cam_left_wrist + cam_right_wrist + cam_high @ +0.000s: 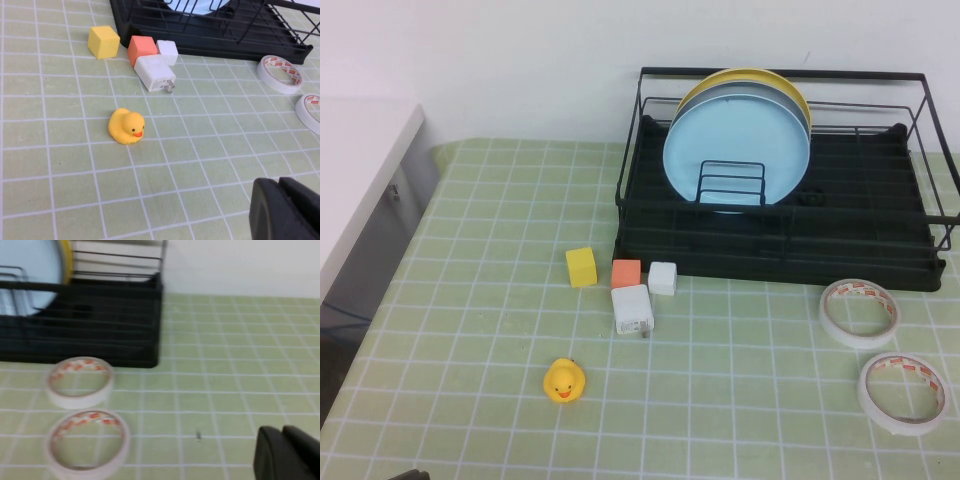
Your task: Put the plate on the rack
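The light-blue plate [735,140] stands upright in the black wire rack [780,250], in front of a grey plate and a yellow plate [790,85]. The plate's edge also shows in the left wrist view [200,5] and in the right wrist view [30,270]. My left gripper [279,183] is shut and empty, high over the table's near side, well short of the rack [220,35]. My right gripper [281,431] is shut and empty over the table, to the right of the rack [100,335]. Only a bit of my left gripper shows in the high view.
A yellow cube [581,266], an orange cube [626,273], a white cube [662,277] and a white charger [632,310] lie in front of the rack. A rubber duck [563,380] sits nearer. Two tape rolls [860,312] [905,392] lie at the right.
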